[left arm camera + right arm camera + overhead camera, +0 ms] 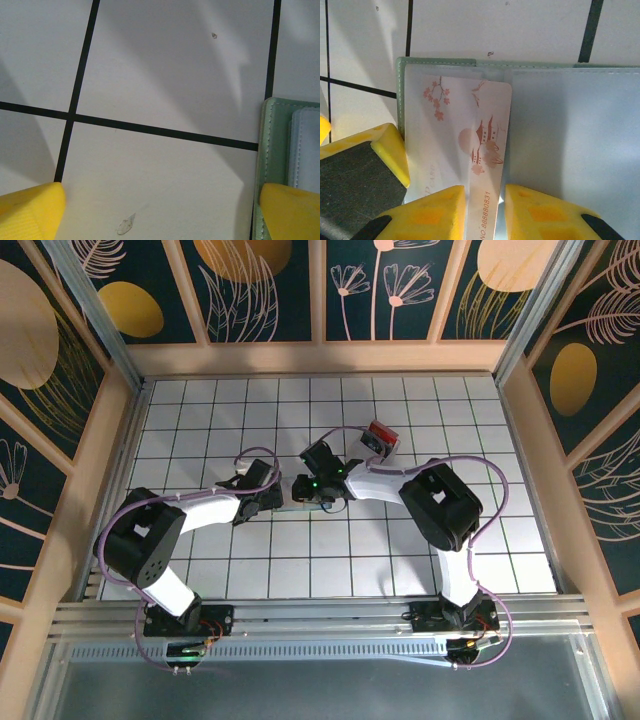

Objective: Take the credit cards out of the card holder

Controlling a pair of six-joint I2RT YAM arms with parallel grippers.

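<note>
The card holder [570, 140] lies open on the tiles, grey-green with frosted sleeves; its edge also shows in the left wrist view [272, 150]. A white credit card [487, 150] with red pagoda art sticks partway out of the left sleeve toward the spine. My right gripper [485, 212] stands over it, jaws narrowly apart around the bared strip of card; whether they pinch it I cannot tell. My left gripper [160, 215] is wide open, one fingertip [292, 212] over the holder's outer edge, the other over bare tile. From above, both grippers [262, 498] [320, 485] meet at the holder.
A clear plastic box [381, 437] with red and black contents sits behind the right arm. Wooden walls ring the white tiled floor [200, 430]. A small scrap of clear film [125, 225] lies on the tile between the left fingers.
</note>
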